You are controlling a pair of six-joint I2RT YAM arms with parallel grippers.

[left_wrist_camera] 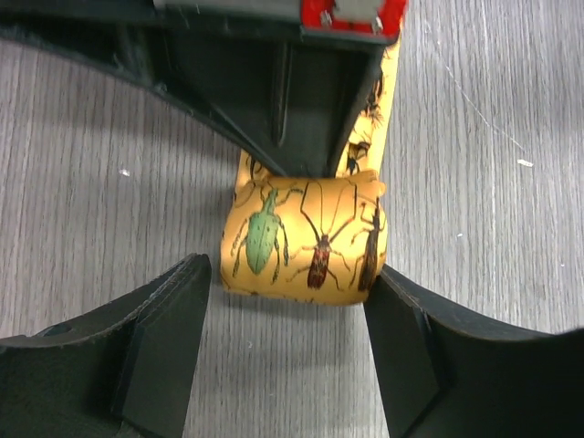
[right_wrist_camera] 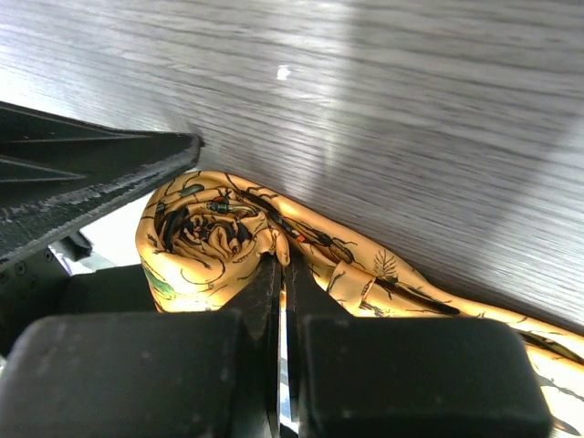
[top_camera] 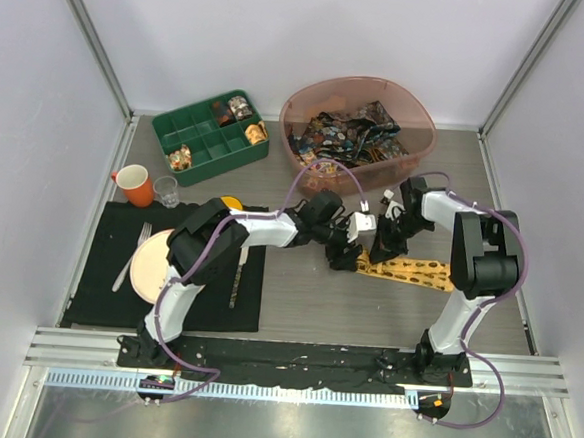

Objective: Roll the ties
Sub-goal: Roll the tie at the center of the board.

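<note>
Left wrist view shows the yellow tie (left_wrist_camera: 306, 242) lying on the surface (left_wrist_camera: 91, 164), its rolled end pinched by the closed right end effector (right_wrist_camera: 279, 274), seemingly against unwinding, while the open left end effector (left_wrist_camera: 287, 306) flanks this roll, probably for regripping.

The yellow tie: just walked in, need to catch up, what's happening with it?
The yellow tie is partly rolled. The right gripper is shut on the rolled-up end, while the left gripper stands open on either side of the roll. The rest lies flat on the table; more ties sit in the pink basin.
</note>
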